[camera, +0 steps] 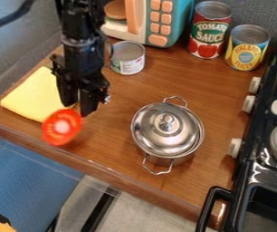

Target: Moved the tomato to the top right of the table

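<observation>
The black gripper [79,108] hangs over the left part of the table, beside the yellow cloth, with its fingers shut on the upper edge of the tomato [61,128]. The tomato is a red slice with a pale centre. It hangs tilted below the fingertips, its cut face toward the camera, in front of the cloth's lower right corner. The top right of the wooden table [171,79] lies beyond the pot, near the cans.
A lidded steel pot [167,131] stands at centre right. The yellow cloth [33,97] lies at left. At the back are a small can [127,58], a toy microwave [156,22], a tomato sauce can [209,31] and a pineapple can [246,47]. A black stove [263,156] borders the right.
</observation>
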Robot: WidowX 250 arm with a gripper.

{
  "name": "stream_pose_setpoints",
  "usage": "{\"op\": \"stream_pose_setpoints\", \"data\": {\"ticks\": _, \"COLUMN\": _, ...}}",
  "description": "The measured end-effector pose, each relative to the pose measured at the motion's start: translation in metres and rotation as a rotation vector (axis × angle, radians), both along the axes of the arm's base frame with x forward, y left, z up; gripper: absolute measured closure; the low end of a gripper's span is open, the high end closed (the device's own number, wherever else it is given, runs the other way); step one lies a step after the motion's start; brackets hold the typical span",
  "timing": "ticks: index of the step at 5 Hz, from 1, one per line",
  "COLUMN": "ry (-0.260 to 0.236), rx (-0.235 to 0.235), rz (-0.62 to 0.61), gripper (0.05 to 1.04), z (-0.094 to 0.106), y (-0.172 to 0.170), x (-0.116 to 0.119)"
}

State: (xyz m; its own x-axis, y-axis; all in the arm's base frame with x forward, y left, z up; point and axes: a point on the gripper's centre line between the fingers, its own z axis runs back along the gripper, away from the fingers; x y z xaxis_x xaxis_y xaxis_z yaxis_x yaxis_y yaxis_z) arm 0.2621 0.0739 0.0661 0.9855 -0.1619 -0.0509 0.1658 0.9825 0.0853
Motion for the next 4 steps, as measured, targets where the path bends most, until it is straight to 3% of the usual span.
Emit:
{"op": "stream_pose_setpoints", "data": {"ticks": 1, "ry": -0.028, "rx": -0.049, "rz": -0.014, "gripper": 0.108, "z": 0.014, "y": -0.009, "x": -0.002}}
{"op": "stream_pose_setpoints", "data": {"ticks": 2, "ry": -0.030, "rx": -0.079, "rz": -0.022, "gripper": 0.077, "z": 0.020, "y": -0.014, "x": -0.004}}
{"op": "stream_pose_setpoints", "data": {"ticks": 4, "ry": -0.015, "rx": 0.006, "rz": -0.018, "gripper": 0.083, "z": 0.008, "y": 0.001, "x": -0.014}}
